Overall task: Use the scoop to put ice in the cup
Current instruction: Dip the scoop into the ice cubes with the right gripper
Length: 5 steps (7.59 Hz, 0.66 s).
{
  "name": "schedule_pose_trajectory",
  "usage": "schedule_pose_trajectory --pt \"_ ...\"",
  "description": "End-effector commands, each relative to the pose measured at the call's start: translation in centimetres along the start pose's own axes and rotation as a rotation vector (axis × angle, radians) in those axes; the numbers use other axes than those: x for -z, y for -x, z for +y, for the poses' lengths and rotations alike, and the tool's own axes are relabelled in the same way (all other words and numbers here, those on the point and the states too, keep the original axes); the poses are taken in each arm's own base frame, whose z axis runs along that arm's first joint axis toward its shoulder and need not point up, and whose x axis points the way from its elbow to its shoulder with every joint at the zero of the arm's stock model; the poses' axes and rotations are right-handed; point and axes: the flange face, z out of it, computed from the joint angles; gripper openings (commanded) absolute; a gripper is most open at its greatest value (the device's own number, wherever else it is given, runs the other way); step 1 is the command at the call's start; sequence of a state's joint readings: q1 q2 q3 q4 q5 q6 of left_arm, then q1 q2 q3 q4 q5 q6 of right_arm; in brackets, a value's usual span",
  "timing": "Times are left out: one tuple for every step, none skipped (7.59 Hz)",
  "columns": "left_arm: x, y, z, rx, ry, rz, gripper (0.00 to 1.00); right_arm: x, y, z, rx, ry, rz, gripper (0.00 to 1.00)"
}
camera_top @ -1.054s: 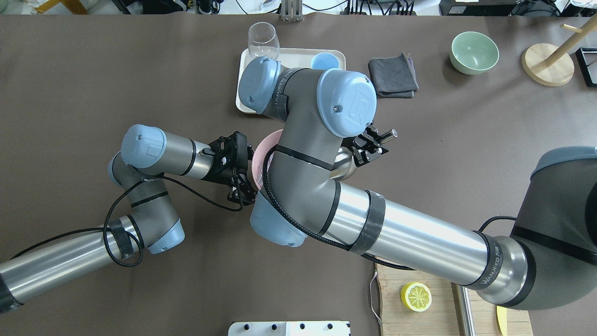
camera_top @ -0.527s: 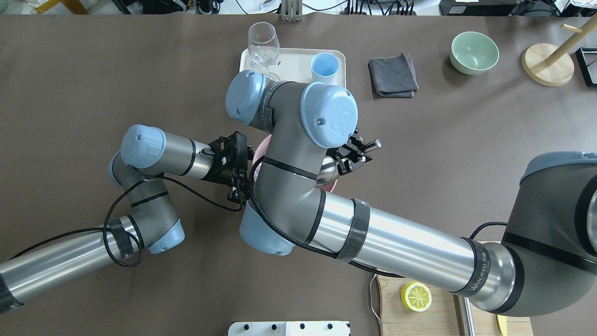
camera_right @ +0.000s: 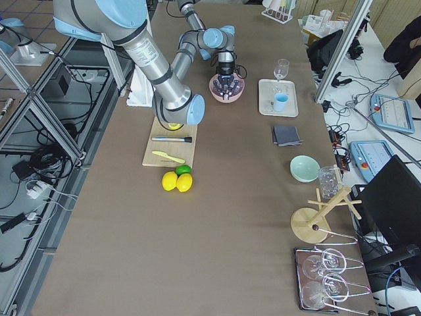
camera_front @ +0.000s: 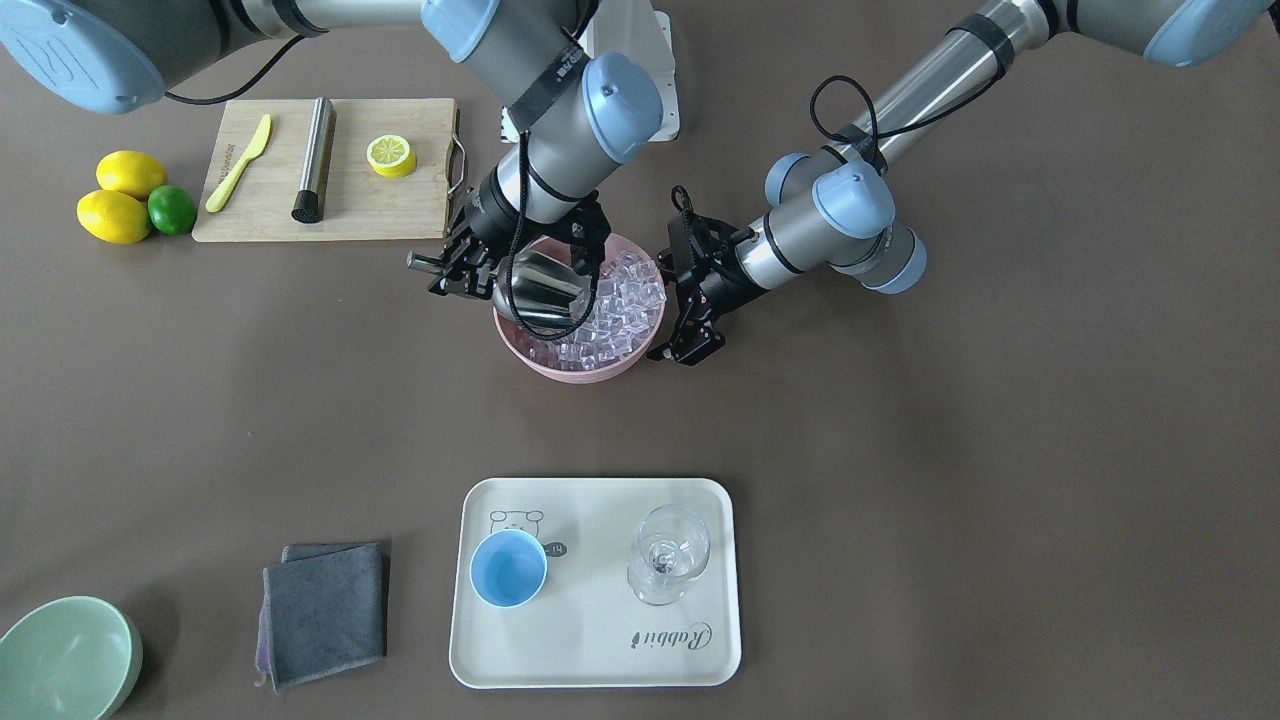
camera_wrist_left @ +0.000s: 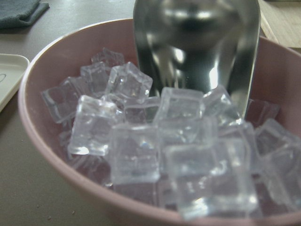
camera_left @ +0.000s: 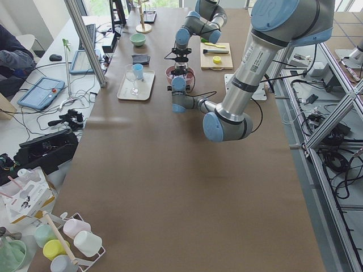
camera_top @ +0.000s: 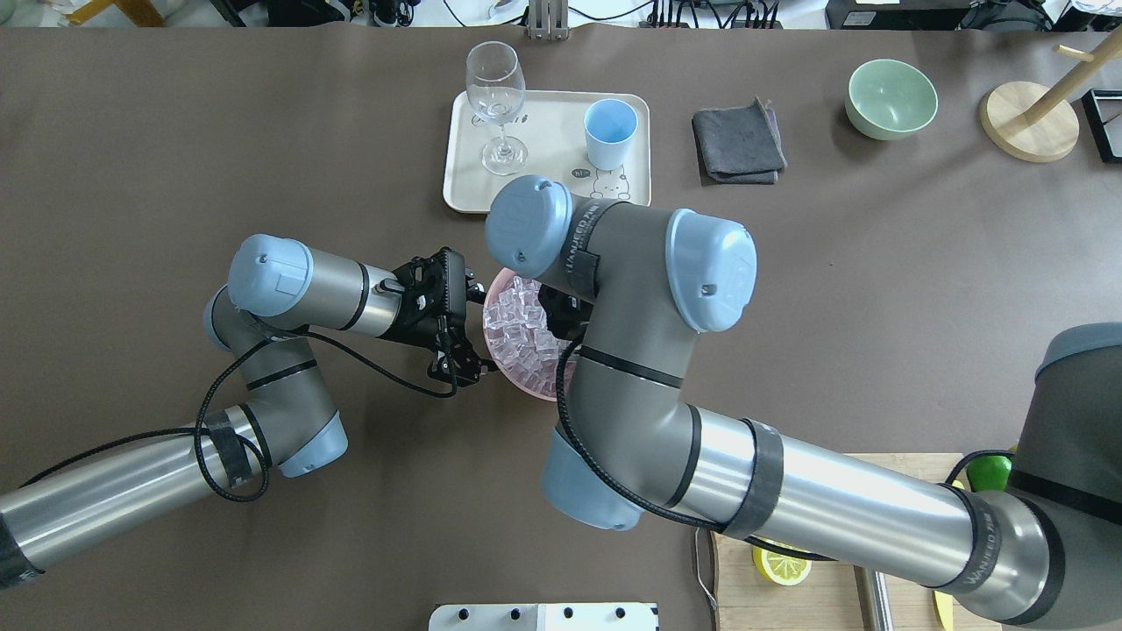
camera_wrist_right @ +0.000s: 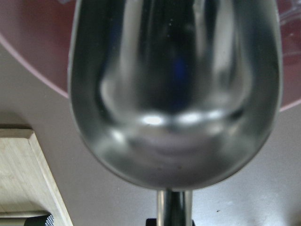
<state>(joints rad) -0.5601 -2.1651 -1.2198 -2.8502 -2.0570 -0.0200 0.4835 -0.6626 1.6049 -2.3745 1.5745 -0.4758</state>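
A brown table (camera_front: pixel 1000 450) carries the scene; a pink bowl (camera_front: pixel 578 374) near its middle serves as the reference. The bowl is heaped with ice (camera_front: pixel 625 300), clear glossy cubes piled to the rim. The scoop (camera_front: pixel 545 290) lies tilted inside the bowl on the side toward the right arm, its trough down among the cubes and its short handle reaching out over the rim. The right gripper (camera_front: pixel 455 272), just outside the bowl, is closed on that handle. The left gripper (camera_top: pixel 471 331) sits at the opposite side of the bowl, level with its wall, jaws spread wide and holding nothing. Whether its fingertips touch the wall cannot be told. Its wrist camera looks across the rim onto the cubes, with the scoop's polished trough standing at the bowl's far side. The cup (camera_front: pixel 508 568), light blue inside, stands upright well apart from the bowl, on the side away from the robot. It rests on a pale tray (camera_front: pixel 600 640), beside a stemmed glass (camera_front: pixel 668 552).
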Motion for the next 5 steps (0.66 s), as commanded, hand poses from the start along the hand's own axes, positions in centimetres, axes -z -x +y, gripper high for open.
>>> schedule_pose_trajectory --pt "-0.1 -0.1 0.1 0.001 0.002 0.002 0.98 -3.2 1.3 2.6 -0.108 -0.114 0.05 0.0" --pt "-0.1 -0.1 0.1 0.001 0.002 0.002 0.98 -3.5 1.3 2.5 -0.135 -0.146 0.062 0.0" --pt "-0.2 -0.2 0.1 0.001 0.002 0.003 0.98 -3.4 1.3 2.7 -0.143 -0.17 0.07 0.0" --pt "-0.2 -0.2 0.1 0.002 0.004 0.003 0.98 -3.4 1.6 3.2 -0.181 -0.209 0.076 0.0" --pt "-0.2 -0.3 0.1 0.002 0.004 0.005 0.98 -3.2 2.1 3.7 -0.214 -0.23 0.076 0.0"
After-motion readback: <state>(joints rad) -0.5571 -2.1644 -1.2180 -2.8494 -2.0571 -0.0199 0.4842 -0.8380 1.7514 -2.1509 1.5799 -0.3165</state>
